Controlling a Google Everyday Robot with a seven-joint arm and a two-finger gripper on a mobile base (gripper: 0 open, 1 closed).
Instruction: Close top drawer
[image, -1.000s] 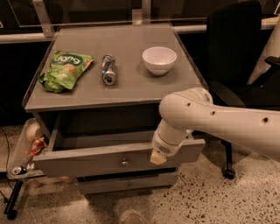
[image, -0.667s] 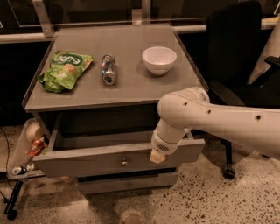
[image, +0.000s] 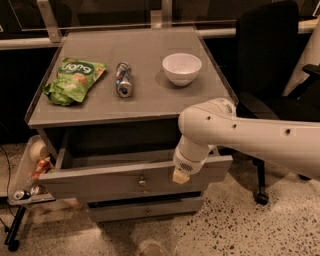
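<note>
Item 1: top drawer (image: 95, 181). You find it directly under the cabinet top (image: 150, 102), pulled partway out toward you, with its dark interior open to view. Grey front panel, one small round knob (image: 142, 182) at centre.

Item 2: gripper (image: 180, 175). It sits at the end of the white arm (image: 260, 137), which reaches in from the right. Its pale tip rests against the middle of the drawer front, right of the knob. How wide it is set is hidden from you; you cannot tell.

Item 3: lower drawer (image: 120, 210). Just beneath the top one, nearly flush with the cabinet, with a small knob (image: 146, 211).

Item 4: on the cabinet top, left to right: a green snack bag (image: 72, 80), a crushed can (image: 123, 79) lying on its side, and a white bowl (image: 182, 67) standing upright. All three are apart from one another.

Item 5: side tray (image: 19, 167). It hangs off the cabinet's left side and holds several small objects you cannot identify.

Item 6: black office chair (image: 270, 55), at the right behind the arm.

Item 7: speckled floor (image: 235, 225).
</note>
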